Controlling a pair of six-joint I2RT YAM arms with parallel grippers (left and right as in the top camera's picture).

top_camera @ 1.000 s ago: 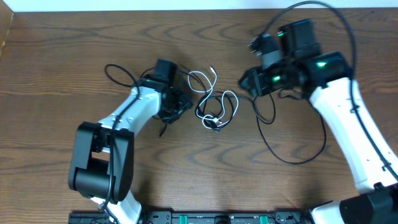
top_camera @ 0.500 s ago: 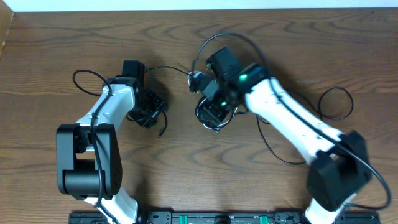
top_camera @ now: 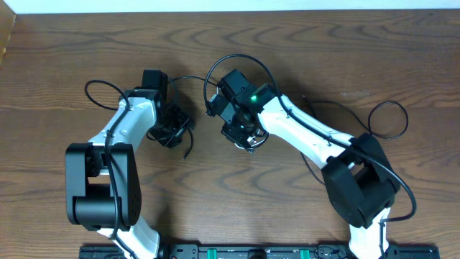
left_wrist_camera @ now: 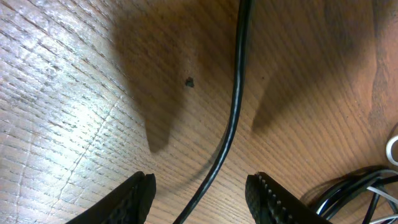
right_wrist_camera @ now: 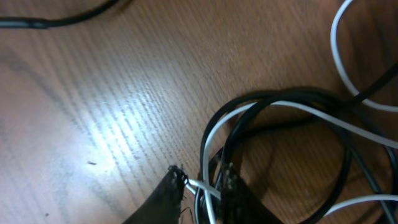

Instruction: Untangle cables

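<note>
The right claw (right_wrist_camera: pixel 202 186) was clenched low over the tangle. Its two fingers (right_wrist_camera: pixel 166 200) pinched in on the white cable (right_wrist_camera: pixel 280 104) where that cord crossed a loop of the black cable (right_wrist_camera: pixel 323 96). Both cords lay bundled together on the wooden table (top_camera: pixel 72 57), near its middle, directly under the right arm, which reached in from the right. From the right wrist view, white strands ran inside and over the black loops, touching them at several crossings.

The left claw (left_wrist_camera: pixel 202 183) was released, with its fingers (left_wrist_camera: pixel 140 194) spread wide just above the wood, to the left of the bundle. A black cord (left_wrist_camera: pixel 235 118) ran across the table between them, touching neither. Whether it belonged to the black cable could not be told. The edge of the bundle showed at the lower right of the left wrist view.
</note>
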